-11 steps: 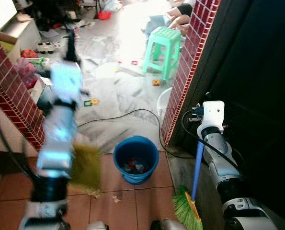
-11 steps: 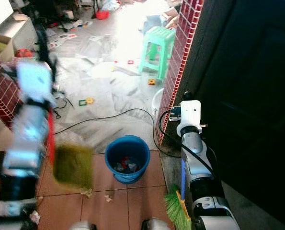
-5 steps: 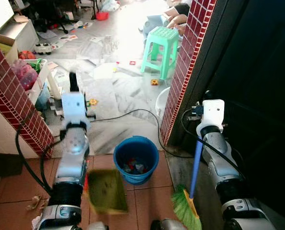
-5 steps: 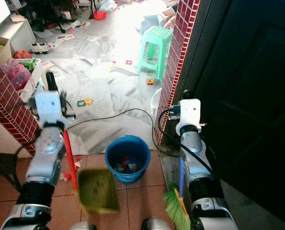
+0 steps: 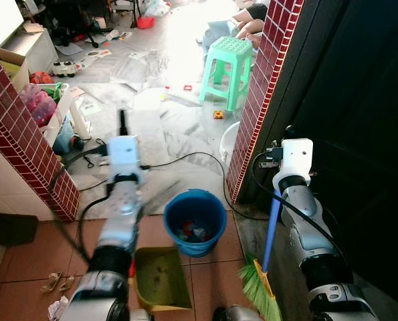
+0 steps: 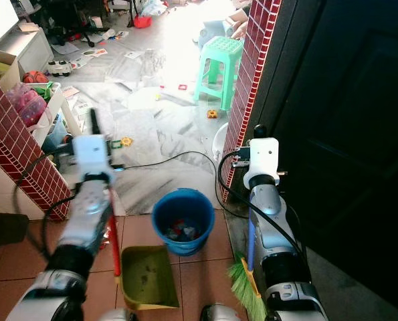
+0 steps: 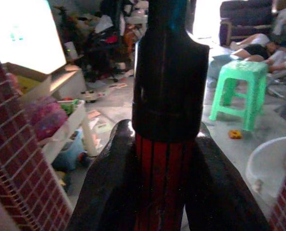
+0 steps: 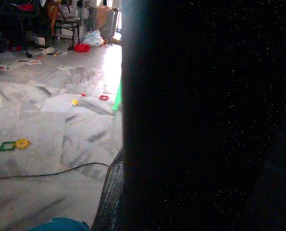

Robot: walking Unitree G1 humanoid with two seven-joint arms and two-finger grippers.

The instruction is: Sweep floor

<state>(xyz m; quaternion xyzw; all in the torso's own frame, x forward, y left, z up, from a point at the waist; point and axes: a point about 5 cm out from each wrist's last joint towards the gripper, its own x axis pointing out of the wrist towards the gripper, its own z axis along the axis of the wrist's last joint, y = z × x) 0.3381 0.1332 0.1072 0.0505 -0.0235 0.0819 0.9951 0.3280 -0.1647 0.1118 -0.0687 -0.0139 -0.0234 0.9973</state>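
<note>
An olive-green dustpan (image 5: 160, 277) lies flat on the terracotta tiles just in front of the blue bucket (image 5: 194, 221), which holds some rubbish. Its red handle (image 6: 112, 231) runs up along my left arm. My left gripper (image 7: 164, 163) is shut on that red handle, just below its black cap. My right gripper (image 5: 289, 134) is up by the brick pillar, shut on a broom. The broom's blue handle (image 5: 273, 221) hangs down beside my right arm, and its green bristles (image 5: 257, 292) rest on the floor. Paper scraps (image 5: 55, 281) lie on the tiles at my left.
Red brick pillars stand at left (image 5: 25, 147) and right (image 5: 259, 100), with a dark door (image 5: 366, 134) on the right. A black cable (image 5: 185, 157) crosses the grey marble floor. Beyond are a green stool (image 5: 229, 60), a white basin (image 5: 229, 140), scattered toys and a person lying down (image 5: 252, 13).
My left arm has swung the dustpan down from mid-air at the left onto the tiles in front of the bucket. The right arm and broom have stayed put.
</note>
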